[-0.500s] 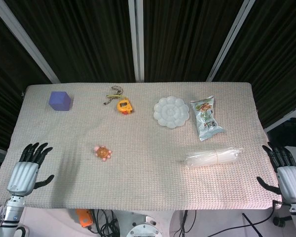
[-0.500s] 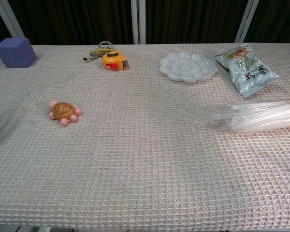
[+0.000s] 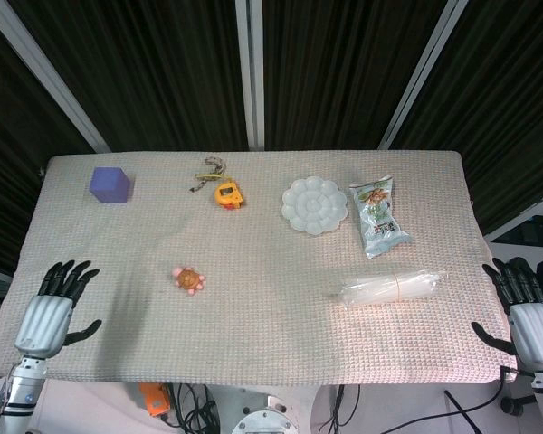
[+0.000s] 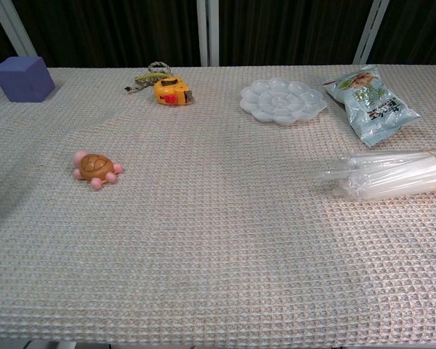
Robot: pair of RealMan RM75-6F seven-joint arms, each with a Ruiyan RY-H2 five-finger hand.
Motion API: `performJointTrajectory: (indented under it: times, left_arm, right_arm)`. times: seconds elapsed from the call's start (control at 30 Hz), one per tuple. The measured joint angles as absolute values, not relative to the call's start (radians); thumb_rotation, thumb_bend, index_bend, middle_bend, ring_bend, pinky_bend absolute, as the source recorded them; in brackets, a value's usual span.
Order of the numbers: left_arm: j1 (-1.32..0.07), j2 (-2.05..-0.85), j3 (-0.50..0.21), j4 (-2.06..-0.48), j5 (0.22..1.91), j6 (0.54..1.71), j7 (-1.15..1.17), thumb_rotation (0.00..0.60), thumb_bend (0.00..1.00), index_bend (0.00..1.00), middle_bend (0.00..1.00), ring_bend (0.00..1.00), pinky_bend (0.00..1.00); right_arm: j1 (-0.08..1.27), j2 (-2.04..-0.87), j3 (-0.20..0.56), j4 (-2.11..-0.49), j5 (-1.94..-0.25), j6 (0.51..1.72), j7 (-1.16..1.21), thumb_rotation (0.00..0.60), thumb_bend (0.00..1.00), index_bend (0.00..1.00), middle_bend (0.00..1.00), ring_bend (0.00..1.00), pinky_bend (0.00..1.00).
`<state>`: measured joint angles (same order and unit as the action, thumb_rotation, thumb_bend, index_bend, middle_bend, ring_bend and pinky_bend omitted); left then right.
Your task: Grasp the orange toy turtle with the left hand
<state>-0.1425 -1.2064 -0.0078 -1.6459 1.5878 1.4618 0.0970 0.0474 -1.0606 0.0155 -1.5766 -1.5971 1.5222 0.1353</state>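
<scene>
The orange toy turtle with pink feet lies on the beige cloth, left of the table's middle; the chest view shows the turtle at its left. My left hand hovers at the table's front left corner, open with fingers spread, well to the left of the turtle. At the front right corner my right hand is open too, holding nothing. Neither hand appears in the chest view.
A purple cube sits at the back left. A yellow tape measure, a white palette dish and a snack bag line the back. A bundle of clear straws lies at the right.
My left hand has crept slightly forward and right. Everything else is as before.
</scene>
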Motion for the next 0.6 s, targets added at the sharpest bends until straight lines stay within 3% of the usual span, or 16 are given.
performJointTrajectory:
  times: [0.33, 0.6]
  left_arm:
    - [-0.279, -1.213, -0.047, -1.661, 1.613, 1.313, 0.108, 0.600, 0.17, 0.18, 0.12, 0.00, 0.04]
    - [-0.415, -1.346, -0.096, -1.609, 1.566, 1.146, 0.079, 0.600, 0.22, 0.15, 0.13, 0.00, 0.04]
  right_arm:
    - [0.057, -1.046, 0.021, -1.611, -1.593, 1.510, 0.087, 0.600, 0.15, 0.00, 0.00, 0.00, 0.00]
    - [0.067, -1.059, 0.018, -1.598, -1.588, 1.485, 0.091, 0.600, 0.15, 0.00, 0.00, 0.00, 0.00]
